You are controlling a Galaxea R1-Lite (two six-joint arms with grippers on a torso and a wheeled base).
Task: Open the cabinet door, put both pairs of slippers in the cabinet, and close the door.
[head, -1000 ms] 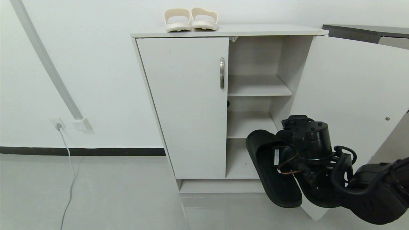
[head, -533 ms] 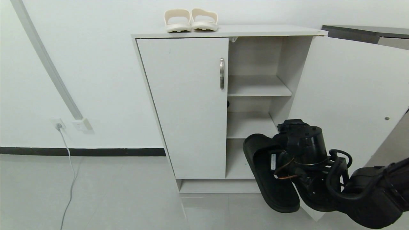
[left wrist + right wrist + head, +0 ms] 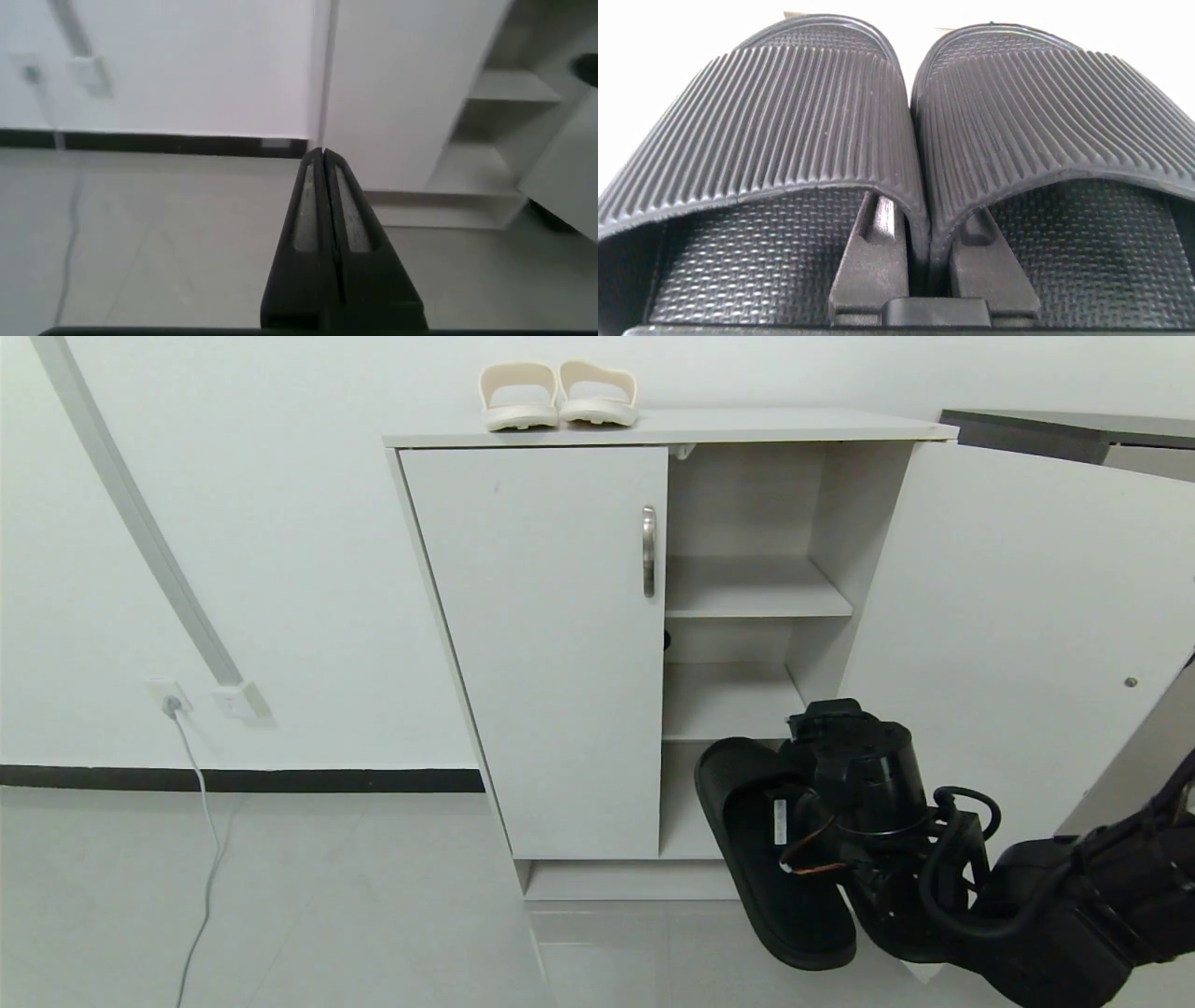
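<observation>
A white cabinet (image 3: 532, 644) stands against the wall with its left door shut and its right door (image 3: 1018, 625) swung open, showing three shelves. A cream pair of slippers (image 3: 557, 394) rests on the cabinet top. My right gripper (image 3: 923, 261) is shut on the black pair of slippers (image 3: 775, 854), pinching the two inner straps (image 3: 918, 121) together. The black pair hangs toes-up in front of the open bottom compartment (image 3: 695, 803). My left gripper (image 3: 323, 201) is shut with nothing in it, held above the floor left of the cabinet (image 3: 411, 84).
A wall socket (image 3: 168, 698) with a cable running down to the floor sits left of the cabinet, beside a slanted wall conduit (image 3: 131, 513). A dark-topped unit (image 3: 1064, 429) stands behind the open door. The grey floor (image 3: 327, 915) lies in front.
My right arm has carried the black slippers down and to the left, closer to the bottom compartment's opening. The left gripper moved down, and the cream slippers stayed put.
</observation>
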